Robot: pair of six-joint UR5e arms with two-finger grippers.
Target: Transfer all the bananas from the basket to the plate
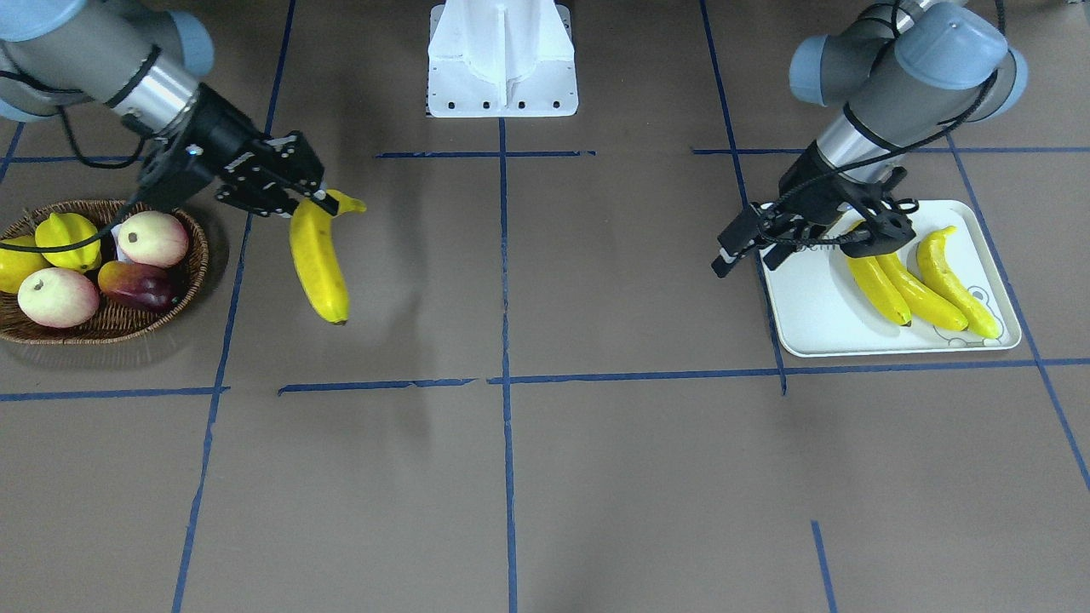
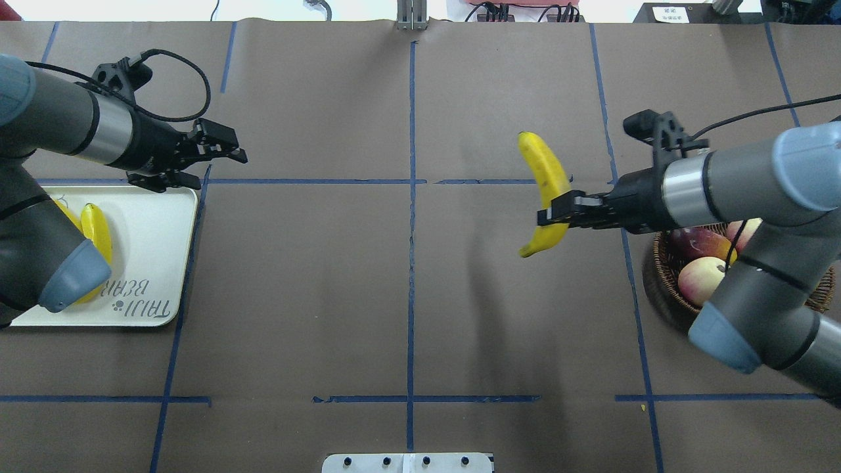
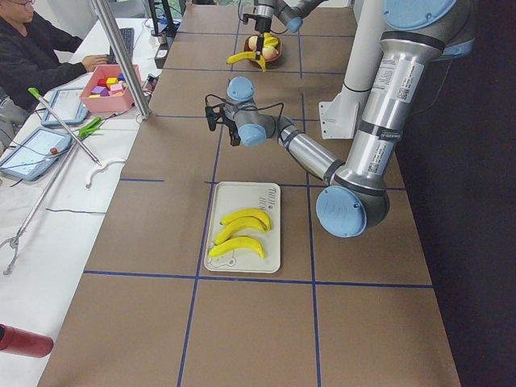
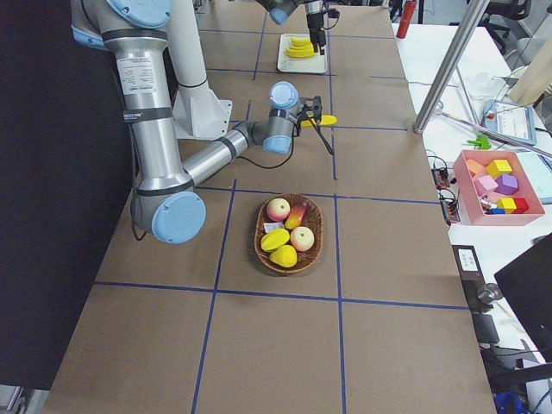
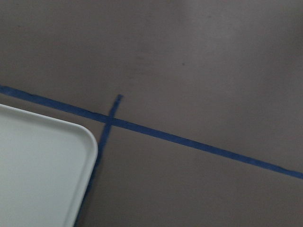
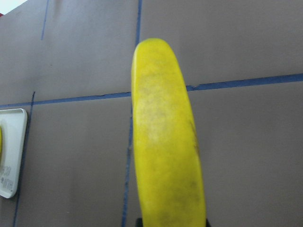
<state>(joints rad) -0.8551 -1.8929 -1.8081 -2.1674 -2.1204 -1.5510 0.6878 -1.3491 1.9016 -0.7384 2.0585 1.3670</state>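
Yellow banana (image 1: 319, 260), pinched near its stem by the right hand (image 1: 324, 203), hangs above the tabletop (image 1: 596, 468), clear of the basket (image 1: 128, 328); carry it level toward the plate (image 1: 809, 315); left hand (image 2: 235, 148) wide, empty.

The worktop (image 2: 328, 295) is covered with brown paper and divided into rectangles by blue tape lines (image 2: 410, 263). A white mounting plate (image 1: 502, 60) sits at one edge. Alongside stands a white side table (image 3: 72, 234) carrying tablets (image 3: 28, 151), a pink bin (image 3: 109, 89) of coloured blocks and a metal post (image 3: 121, 60). A person (image 3: 36, 48) sits at it.
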